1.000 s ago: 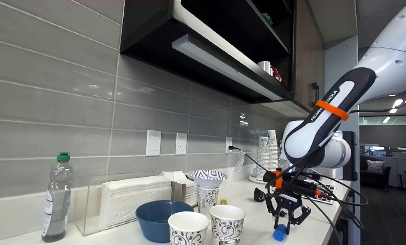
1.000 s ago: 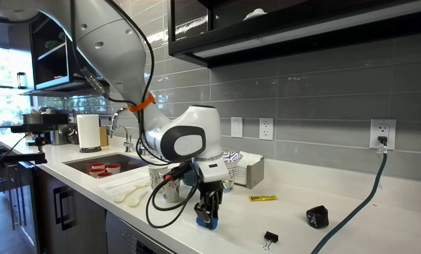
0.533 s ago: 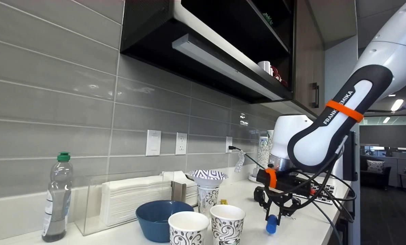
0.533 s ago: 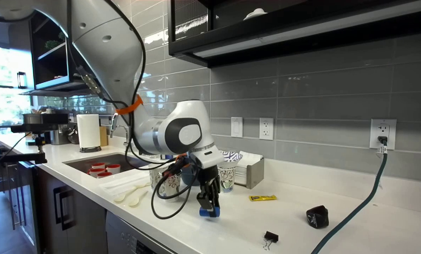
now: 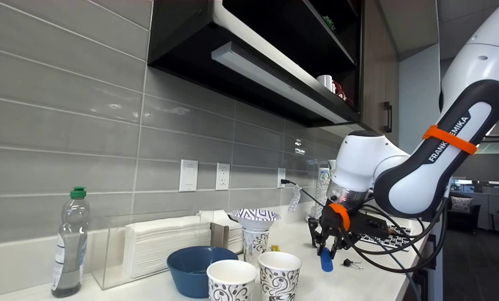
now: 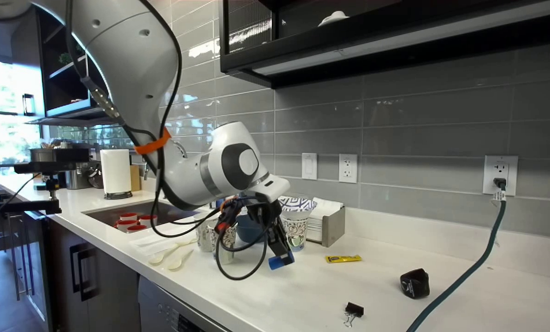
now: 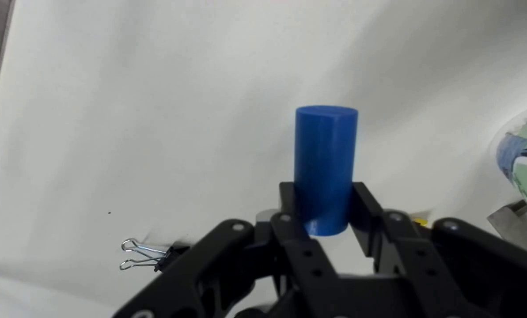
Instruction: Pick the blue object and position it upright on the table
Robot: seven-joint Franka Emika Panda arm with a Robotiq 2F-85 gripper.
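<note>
The blue object is a small bright-blue cylinder. It shows in both exterior views (image 5: pixel 326 261) (image 6: pixel 279 263) and in the wrist view (image 7: pixel 325 150). My gripper (image 7: pixel 323 198) is shut on it near one end, a finger on each side. The gripper also shows in both exterior views (image 5: pixel 326 251) (image 6: pixel 286 254), tilted. The cylinder sticks out past the fingertips and is tilted, not upright. It appears held above the white table (image 6: pixel 330 290); the exact gap cannot be told.
Two patterned paper cups (image 5: pixel 279 276) (image 5: pixel 231 280) and a dark-blue bowl (image 5: pixel 190 271) stand near the gripper. A binder clip (image 6: pixel 352 311), a black item (image 6: pixel 414 283), a yellow packet (image 6: pixel 343 259), a napkin holder (image 6: pixel 332 226) and a green-capped bottle (image 5: pixel 70 246) are on the counter.
My gripper, holding the blue cylinder throughout, has risen and moved towards the back wall. The wrist has tilted, and the cylinder has turned with it.
</note>
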